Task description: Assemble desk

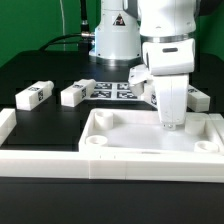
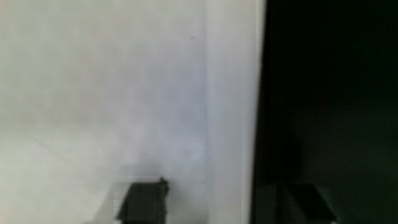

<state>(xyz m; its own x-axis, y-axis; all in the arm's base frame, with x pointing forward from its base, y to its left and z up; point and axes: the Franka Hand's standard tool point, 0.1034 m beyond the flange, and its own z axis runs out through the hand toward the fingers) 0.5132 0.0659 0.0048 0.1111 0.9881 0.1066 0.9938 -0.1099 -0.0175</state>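
White plastic desk top (image 1: 120,140) is lying in front. My gripper (image 1: 172,124) is hanging over its far side, toward the exterior view's right, with my fingers (image 2: 146,202) standing apart. Two legs (image 1: 33,95) (image 1: 77,93) are lying behind it.

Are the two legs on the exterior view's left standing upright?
No: the far-left leg and the next leg both lie on their sides on the table.

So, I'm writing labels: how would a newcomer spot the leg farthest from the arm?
Start at the big white top; behind it, toward the exterior view's left, two short pieces lie on the black table. Take the outer leg: the other leg lies between it and the marker board.
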